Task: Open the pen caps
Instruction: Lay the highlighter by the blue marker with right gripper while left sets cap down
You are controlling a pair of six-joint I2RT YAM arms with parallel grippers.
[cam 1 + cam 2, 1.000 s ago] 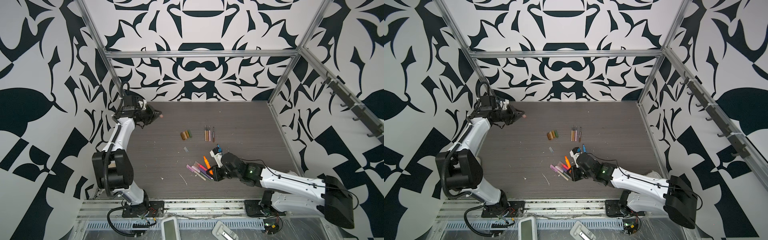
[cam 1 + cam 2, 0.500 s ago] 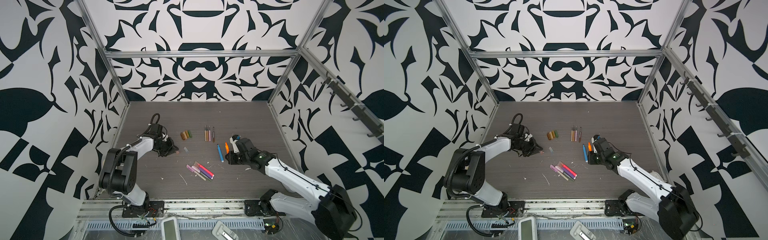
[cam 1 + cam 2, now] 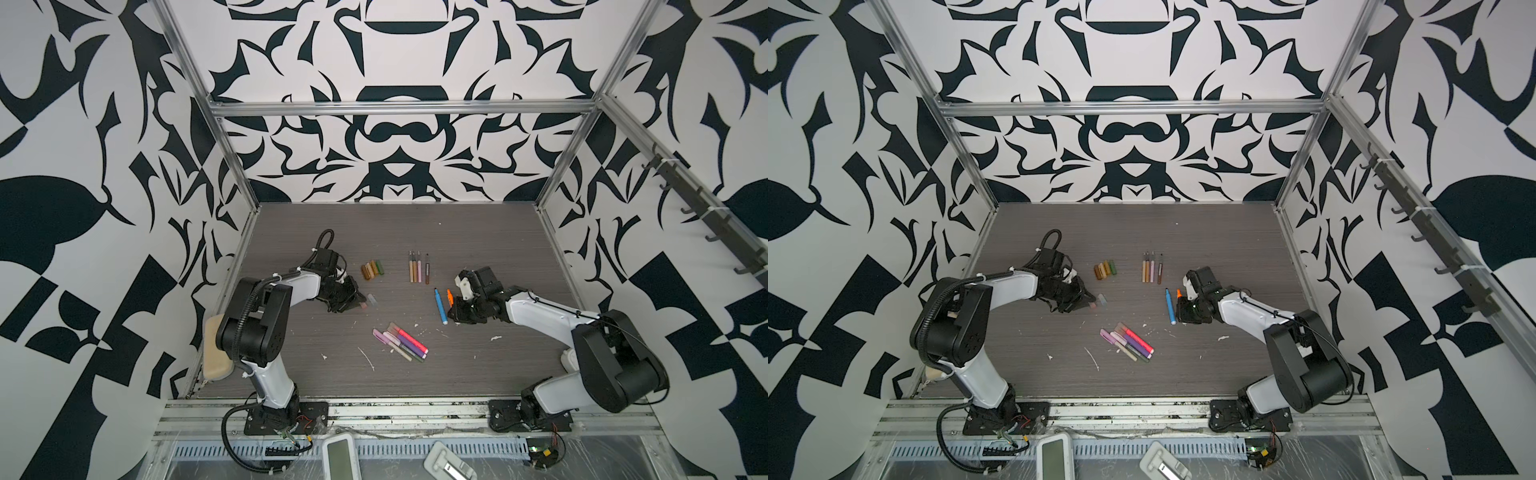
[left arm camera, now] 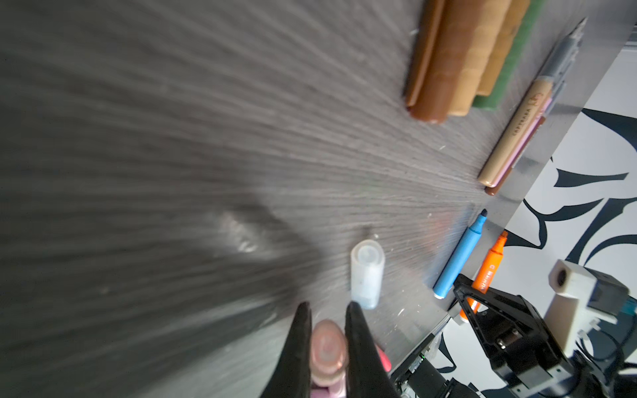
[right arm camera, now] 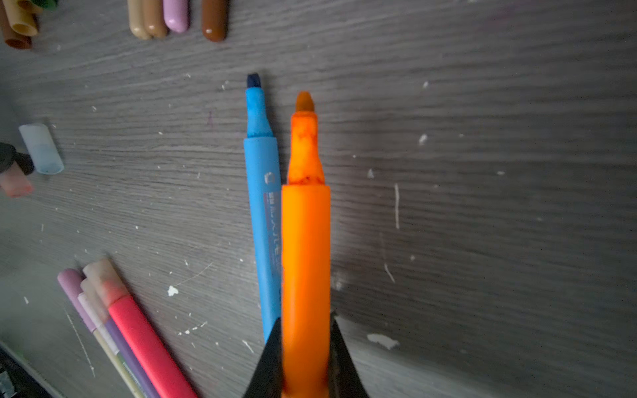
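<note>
My left gripper is shut on a translucent pink-orange pen cap low over the table, also seen in both top views. A translucent blue cap lies just beyond the fingertips. My right gripper is shut on an uncapped orange pen, tip pointing away, right beside an uncapped blue pen lying on the table. Several gold, brown and green caps lie in a row at the back. Several thin uncapped pens lie to their right.
A pile of capped pink, purple and pale pens lies in the middle front. White flecks are scattered over the grey table. A beige pad leans at the left table edge. Patterned walls close in three sides.
The left arm came down from the back left to the table beside the blue cap, holding its cap. The right arm carried the orange pen from the pile to beside the blue pen.
</note>
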